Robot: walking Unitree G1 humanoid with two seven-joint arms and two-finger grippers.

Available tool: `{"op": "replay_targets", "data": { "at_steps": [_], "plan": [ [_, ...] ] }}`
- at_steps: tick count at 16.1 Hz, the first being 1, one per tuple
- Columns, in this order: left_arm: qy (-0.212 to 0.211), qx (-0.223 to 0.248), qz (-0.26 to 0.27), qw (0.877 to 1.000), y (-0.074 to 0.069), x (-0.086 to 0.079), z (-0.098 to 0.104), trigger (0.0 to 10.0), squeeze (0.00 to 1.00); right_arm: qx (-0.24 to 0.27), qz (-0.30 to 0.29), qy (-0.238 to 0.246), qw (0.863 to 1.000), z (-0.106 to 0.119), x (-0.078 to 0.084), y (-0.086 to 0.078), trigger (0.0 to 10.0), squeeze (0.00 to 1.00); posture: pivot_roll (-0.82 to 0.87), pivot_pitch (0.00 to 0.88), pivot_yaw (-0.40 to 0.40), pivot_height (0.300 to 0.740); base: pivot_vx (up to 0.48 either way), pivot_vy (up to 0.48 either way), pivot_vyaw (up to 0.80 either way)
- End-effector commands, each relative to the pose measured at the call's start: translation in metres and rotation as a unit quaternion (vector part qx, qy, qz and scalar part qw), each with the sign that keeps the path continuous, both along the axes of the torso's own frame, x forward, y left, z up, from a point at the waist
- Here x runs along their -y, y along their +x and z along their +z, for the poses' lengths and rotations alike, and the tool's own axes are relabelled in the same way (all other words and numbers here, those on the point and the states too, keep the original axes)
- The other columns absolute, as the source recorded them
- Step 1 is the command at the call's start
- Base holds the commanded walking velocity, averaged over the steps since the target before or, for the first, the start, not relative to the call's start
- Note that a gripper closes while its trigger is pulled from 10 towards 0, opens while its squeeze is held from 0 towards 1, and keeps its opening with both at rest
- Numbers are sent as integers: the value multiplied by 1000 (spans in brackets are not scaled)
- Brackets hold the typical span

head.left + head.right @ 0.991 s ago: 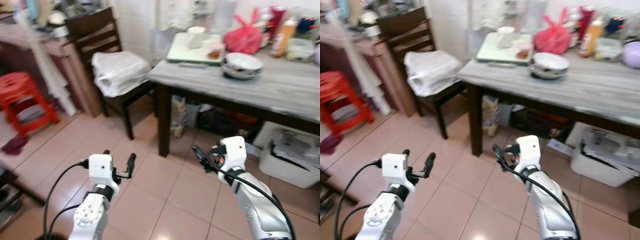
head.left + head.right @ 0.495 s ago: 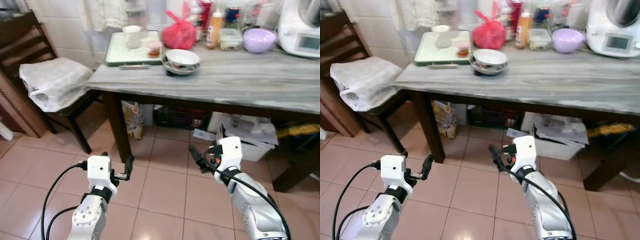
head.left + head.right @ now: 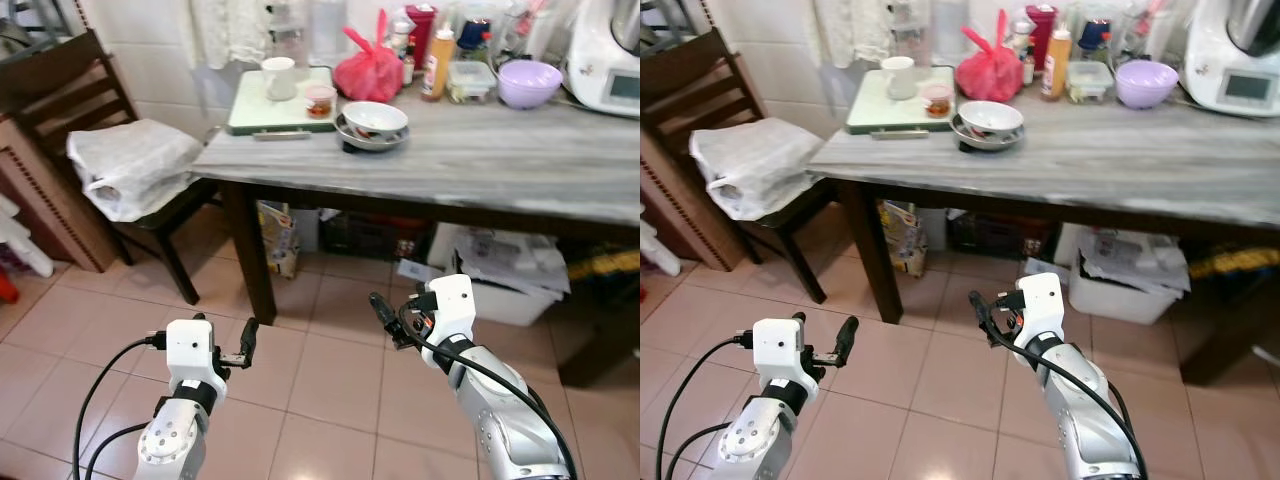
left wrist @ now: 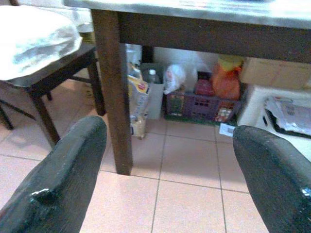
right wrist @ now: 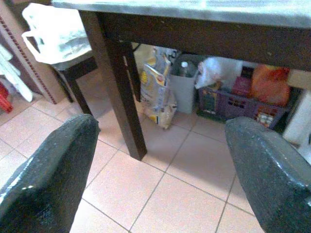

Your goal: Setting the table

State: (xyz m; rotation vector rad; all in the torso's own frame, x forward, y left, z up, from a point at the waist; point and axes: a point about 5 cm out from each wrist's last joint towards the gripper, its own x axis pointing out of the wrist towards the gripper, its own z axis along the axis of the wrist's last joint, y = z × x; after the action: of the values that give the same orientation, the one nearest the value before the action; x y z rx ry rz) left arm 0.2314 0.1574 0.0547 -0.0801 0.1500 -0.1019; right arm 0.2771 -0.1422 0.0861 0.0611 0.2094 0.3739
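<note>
Both grippers hang low over the tiled floor (image 3: 330,400), empty, fingers spread wide: the left gripper (image 3: 232,345) at lower left of the head view, the right gripper (image 3: 388,322) just right of centre. Half a second ago the table sat a little more to the left of the frame; the whole scene has since slid right, so the camera turned and the things did not move. The arms keep the same pose.

At the upper middle stands the grey-topped table (image 3: 480,165) with stacked bowls (image 3: 373,124) near its front left, a pale tray (image 3: 250,108) carrying a white mug (image 3: 279,77) and a small cup (image 3: 319,99), a red bag (image 3: 370,70), and a purple bowl (image 3: 528,81). Bottles behind are too blurred to identify, possibly condiments. At upper left, a dark chair (image 3: 90,110) holds a white bag (image 3: 132,165). Under the table, a dark leg (image 4: 112,87), snack packets (image 5: 156,92) and a purple crate (image 4: 199,104) lie ahead of the grippers.
</note>
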Motion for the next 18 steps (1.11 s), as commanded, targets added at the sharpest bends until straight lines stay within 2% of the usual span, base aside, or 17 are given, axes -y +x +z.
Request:
{"op": "replay_targets", "data": {
  "at_steps": [1, 3, 10, 16, 18],
  "plan": [
    [9, 7, 3, 1000, 1, -2, 4, 10000, 0, 6, 0, 1, 1000, 4, -1, 1, 10000, 0, -58, 64, 42, 740, 0, 0, -788],
    [10, 5, 4, 1000, 2, -2, 4, 10000, 0, 6, -1, 2, 1000, 4, -1, 1, 10000, 0, -58, 64, 42, 740, 0, 0, -631],
    [12, 3, 4, 1000, 2, -2, 3, 10000, 0, 9, -1, 1, 1000, 4, -1, 1, 10000, 0, -62, 66, 43, 740, 0, 0, 0],
    [14, -5, 4, 1000, 5, -2, 0, 10000, 0, 8, -8, 0, 1000, 4, 1, 2, 10000, 0, -70, 60, 49, 740, 0, -356, 0],
    [14, -5, 3, 1000, 6, -1, 0, 10000, 0, 7, -10, 1, 1000, 4, 1, 2, 10000, 0, -73, 60, 49, 740, 0, -368, -453]
  ]
}}
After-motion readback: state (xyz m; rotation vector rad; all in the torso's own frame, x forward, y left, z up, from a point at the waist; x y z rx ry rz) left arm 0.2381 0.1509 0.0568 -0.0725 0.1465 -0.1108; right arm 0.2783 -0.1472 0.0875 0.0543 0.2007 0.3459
